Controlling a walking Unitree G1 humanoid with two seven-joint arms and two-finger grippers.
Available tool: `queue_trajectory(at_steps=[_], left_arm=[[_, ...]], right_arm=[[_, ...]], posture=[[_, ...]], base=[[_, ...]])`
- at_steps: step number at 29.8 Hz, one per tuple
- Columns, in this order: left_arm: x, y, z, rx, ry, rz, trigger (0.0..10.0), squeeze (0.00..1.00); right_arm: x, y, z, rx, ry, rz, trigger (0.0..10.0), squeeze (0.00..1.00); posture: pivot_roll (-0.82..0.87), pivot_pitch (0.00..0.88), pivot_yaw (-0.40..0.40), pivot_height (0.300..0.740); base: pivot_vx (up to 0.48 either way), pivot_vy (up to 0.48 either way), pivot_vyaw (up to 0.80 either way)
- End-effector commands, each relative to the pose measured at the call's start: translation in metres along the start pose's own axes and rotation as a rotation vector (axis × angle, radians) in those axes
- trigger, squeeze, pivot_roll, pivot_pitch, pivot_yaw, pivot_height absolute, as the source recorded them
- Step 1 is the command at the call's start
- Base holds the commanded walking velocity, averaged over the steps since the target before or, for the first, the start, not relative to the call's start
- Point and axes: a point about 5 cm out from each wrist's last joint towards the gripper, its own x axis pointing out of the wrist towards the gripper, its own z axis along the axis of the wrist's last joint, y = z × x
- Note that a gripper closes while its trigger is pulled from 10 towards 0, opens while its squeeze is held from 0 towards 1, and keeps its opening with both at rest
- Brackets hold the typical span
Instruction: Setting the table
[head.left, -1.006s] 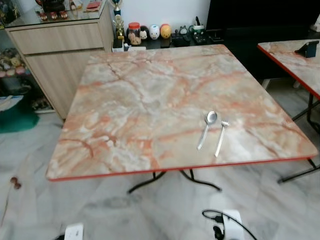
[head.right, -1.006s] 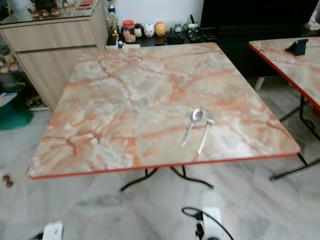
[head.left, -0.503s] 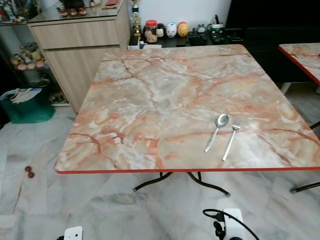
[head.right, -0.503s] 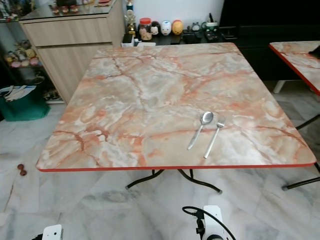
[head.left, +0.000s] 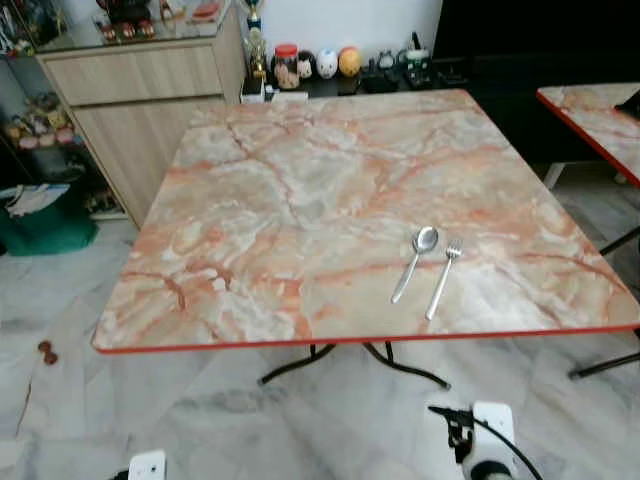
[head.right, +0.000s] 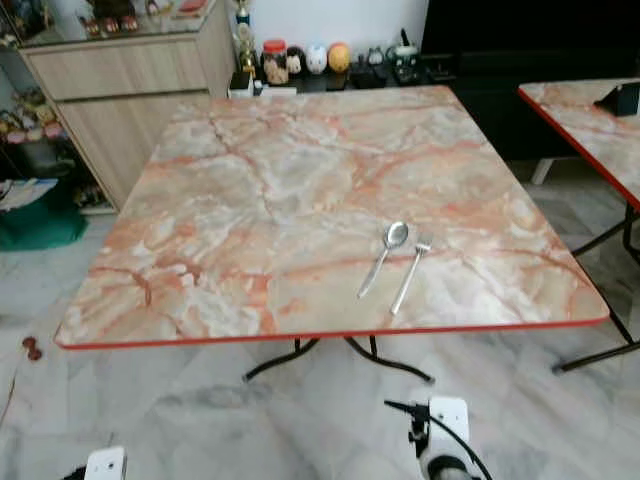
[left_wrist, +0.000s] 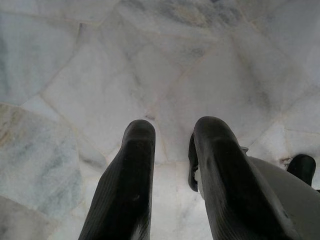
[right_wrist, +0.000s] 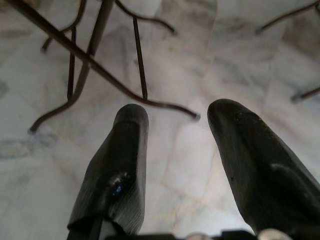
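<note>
Your head camera has swung slightly since a moment ago; nothing on the marble tabletop (head.left: 300, 200) has moved. The spoon (head.left: 414, 262) and fork (head.left: 441, 279) lie side by side near its front right edge, so only cutlery is laid. Both grippers, left (left_wrist: 172, 137) and right (right_wrist: 175, 117), hang over the floor, jaws released and empty. No readable writing.

The left gripper (left_wrist: 172, 135) and right gripper (right_wrist: 175, 117) each carry two long, matte black, round-tipped fingers (left_wrist: 131, 180), while a white wrist housing (head.left: 493, 425) trails a thin black cable (head.left: 505, 438).
</note>
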Motion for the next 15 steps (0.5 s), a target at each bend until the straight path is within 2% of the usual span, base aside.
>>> queue_trajectory(at_steps=[1,3,6,15], left_arm=[[0.000,0.002,0.000,0.022,0.010,0.003,10.0,0.00],[0.000,0.002,0.000,0.022,0.009,0.003,10.0,0.00],[0.001,0.001,0.002,0.020,0.005,0.003,10.0,0.00],[0.001,0.001,0.002,0.019,0.007,0.004,10.0,0.00]], right_arm=[[0.000,0.002,0.014,-0.042,-0.076,0.025,10.0,0.00],[-0.002,0.002,0.016,-0.068,-0.098,0.036,10.0,0.00],[-0.011,0.003,0.027,-0.050,-0.157,0.041,10.0,0.00],[-0.034,0.001,0.059,-0.070,-0.278,0.036,10.0,0.00]], posture=[[-0.09,0.000,0.044,0.740],[-0.09,0.000,0.042,0.740],[-0.09,0.000,0.038,0.740],[-0.10,0.000,0.039,0.740]], base=[[0.000,0.000,0.00],[0.000,0.000,0.00],[0.000,0.000,0.00],[0.000,0.000,0.00]])
